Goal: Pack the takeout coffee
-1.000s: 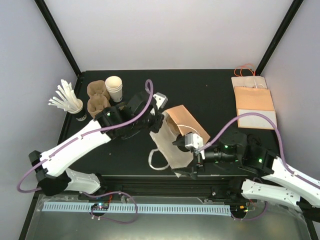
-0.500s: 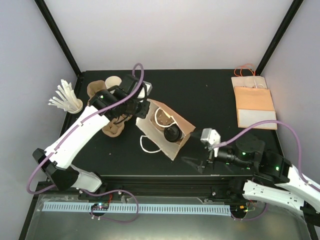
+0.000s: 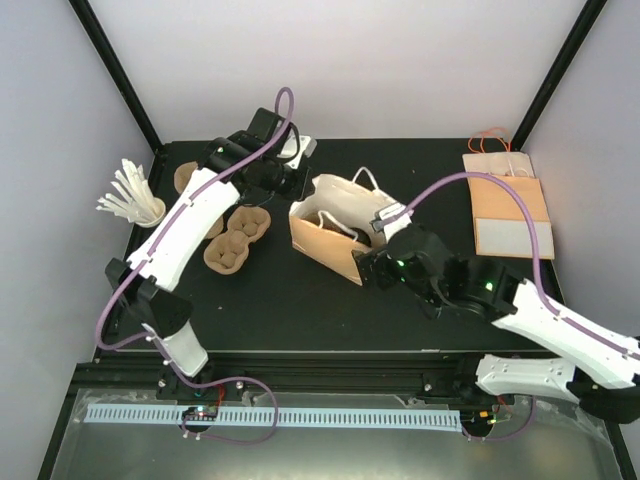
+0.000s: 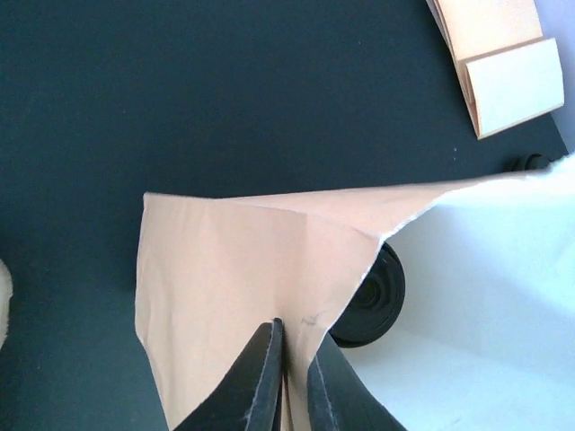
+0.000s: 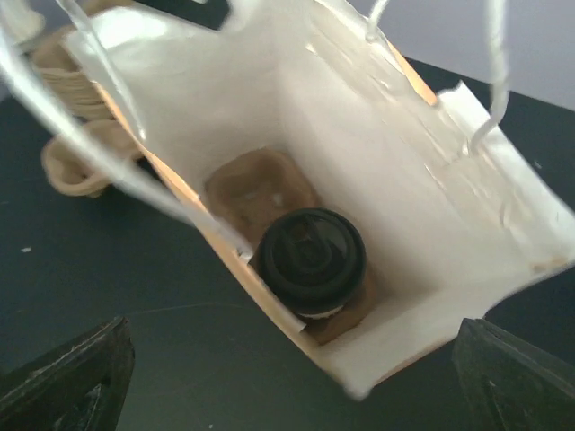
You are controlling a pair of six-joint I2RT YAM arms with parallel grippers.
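The takeout coffee (image 5: 312, 256), a white cup with a black lid (image 4: 373, 301), stands inside the open brown paper bag (image 3: 325, 240), in a brown pulp carrier (image 5: 256, 189) on the bag's floor. My left gripper (image 4: 296, 382) is shut on the bag's far-left wall (image 4: 234, 278), with the paper pinched between both fingers. In the top view that gripper (image 3: 297, 192) sits at the bag's back-left corner. My right gripper (image 5: 287, 395) hangs open above the bag's near side, fingers spread wide and nothing between them. It is at the bag's near-right edge (image 3: 372, 268).
Two brown pulp cup carriers (image 3: 235, 240) lie left of the bag. A dark cup of white stirrers (image 3: 130, 200) stands at the far left. Flat folded paper bags (image 3: 508, 205) lie at the back right. The left arm hides the back-left corner.
The bag has gone from lying tilted to standing upright, shifted a little back. My left gripper moved back with the bag's wall. My right arm swung back to the bag.
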